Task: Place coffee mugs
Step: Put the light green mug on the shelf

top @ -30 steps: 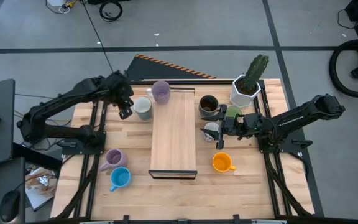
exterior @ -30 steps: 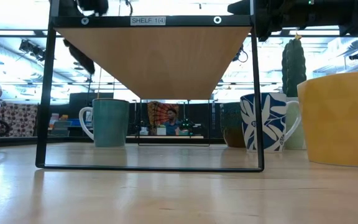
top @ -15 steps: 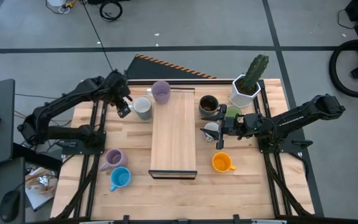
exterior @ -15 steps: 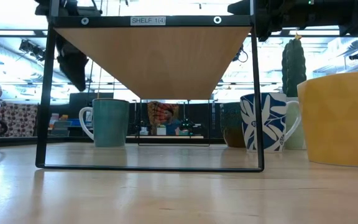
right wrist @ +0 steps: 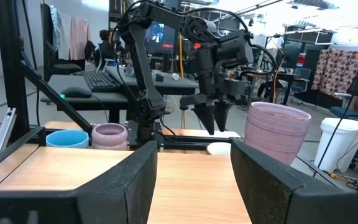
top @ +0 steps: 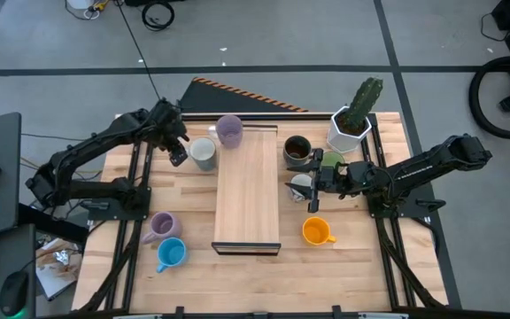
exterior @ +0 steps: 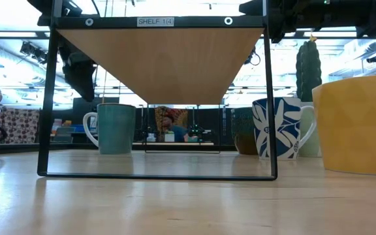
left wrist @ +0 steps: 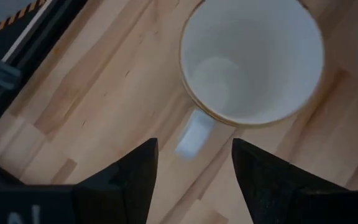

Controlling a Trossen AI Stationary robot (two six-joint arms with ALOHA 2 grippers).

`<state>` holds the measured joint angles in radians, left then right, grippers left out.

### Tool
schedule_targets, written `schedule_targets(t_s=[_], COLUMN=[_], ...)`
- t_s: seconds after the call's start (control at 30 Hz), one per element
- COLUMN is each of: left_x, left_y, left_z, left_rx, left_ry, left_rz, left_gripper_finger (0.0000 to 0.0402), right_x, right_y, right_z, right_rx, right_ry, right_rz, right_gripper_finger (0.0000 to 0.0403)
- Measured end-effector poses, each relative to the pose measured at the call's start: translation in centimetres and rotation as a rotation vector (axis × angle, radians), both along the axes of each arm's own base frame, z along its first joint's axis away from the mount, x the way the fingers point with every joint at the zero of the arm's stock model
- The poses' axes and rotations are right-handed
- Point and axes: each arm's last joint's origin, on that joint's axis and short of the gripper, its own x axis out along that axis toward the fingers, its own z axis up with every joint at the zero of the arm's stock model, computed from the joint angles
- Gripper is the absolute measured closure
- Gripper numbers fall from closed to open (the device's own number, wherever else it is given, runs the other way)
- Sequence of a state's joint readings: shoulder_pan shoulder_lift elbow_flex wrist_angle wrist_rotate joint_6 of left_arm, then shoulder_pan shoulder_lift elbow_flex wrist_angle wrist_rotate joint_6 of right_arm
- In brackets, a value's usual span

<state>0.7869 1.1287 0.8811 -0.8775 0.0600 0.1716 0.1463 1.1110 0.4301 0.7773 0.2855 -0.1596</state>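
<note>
**Left gripper open over the pale mug beside the shelf**

Taking the wooden shelf as landmark: well off its near left corner stand a purple mug and a blue mug, touching or nearly so. The left gripper hangs by the shelf's far left corner with its fingers half open, the handle of the light green mug showing in the gap between them; whether they touch it cannot be told. A second purple mug sits on the shelf's far left corner. Just right of the shelf stand a dark brown mug and a white mug with blue flowers, largely hidden from above by the right gripper, which hovers over it, fingers apart and empty. An orange mug stands near the shelf's near right corner, cut off at the low view's edge. The potted cactus stands farther right; a green mug can be made out just left of it
</note>
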Motion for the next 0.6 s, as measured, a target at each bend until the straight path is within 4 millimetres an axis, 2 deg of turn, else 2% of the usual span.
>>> schedule_targets(t_s=[0.33, 0.6], left_x=[1.0, 1.4], left_y=[0.9, 1.3], left_z=[-1.8, -2.4], left_rx=[-0.047, -0.043], left_ry=[0.082, 0.125], left_rz=[-0.025, -0.106], left_gripper_finger=[0.0189, 0.0189], right_x=[0.0, 0.0], right_y=[0.0, 0.0], right_z=[0.1, 0.1], right_rx=[0.002, 0.001], right_ry=[-0.011, -0.008], right_rz=[0.000, 0.001], right_gripper_finger=[0.0192, 0.0192])
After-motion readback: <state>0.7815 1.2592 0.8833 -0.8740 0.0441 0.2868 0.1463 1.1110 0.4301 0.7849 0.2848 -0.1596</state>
